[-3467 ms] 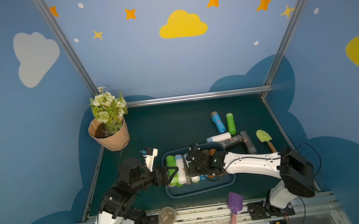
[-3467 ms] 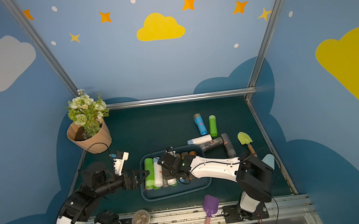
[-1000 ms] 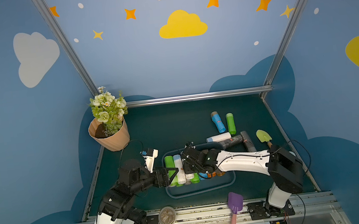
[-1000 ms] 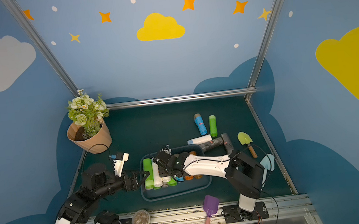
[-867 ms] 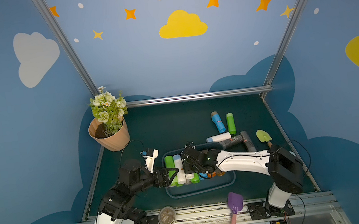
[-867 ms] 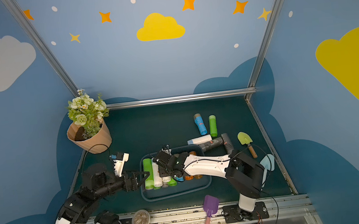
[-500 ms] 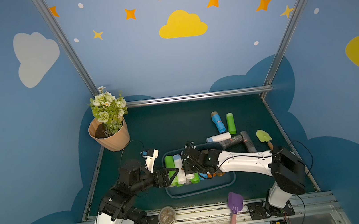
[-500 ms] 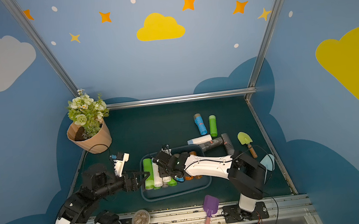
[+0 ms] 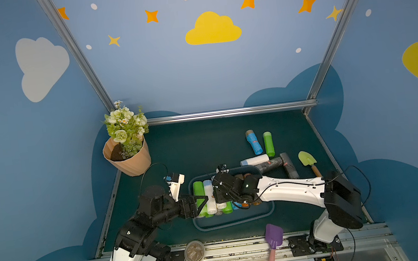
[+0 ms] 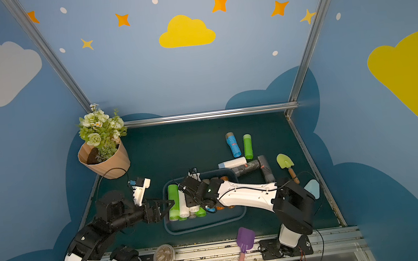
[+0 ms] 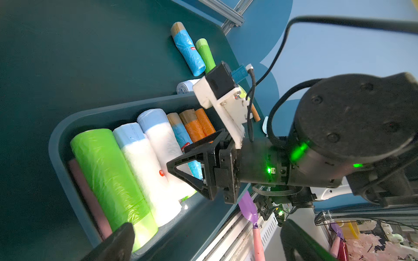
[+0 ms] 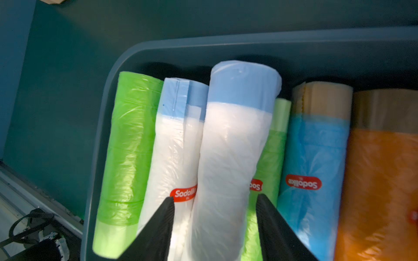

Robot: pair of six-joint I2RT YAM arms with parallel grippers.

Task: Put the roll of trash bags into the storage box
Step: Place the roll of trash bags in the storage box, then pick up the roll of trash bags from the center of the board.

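The dark blue-teal storage box lies at the front middle of the mat and holds several rolls side by side: green, white, blue and orange. A white roll of trash bags with a light blue band rests on top of the row, between a white roll and a green one. My right gripper hangs over it, open, with a gap showing on each side of the roll. At the box's left edge my left gripper is wide open and holds nothing.
Loose rolls lie behind the box on the right: blue, green, white and two dark grey ones. A green trowel lies beside them. A flower pot stands back left. A purple spatula and round tub sit on the front rail.
My right gripper's jaws have spread apart and let go of the white roll, which now rests in the box. The left arm has stayed put.
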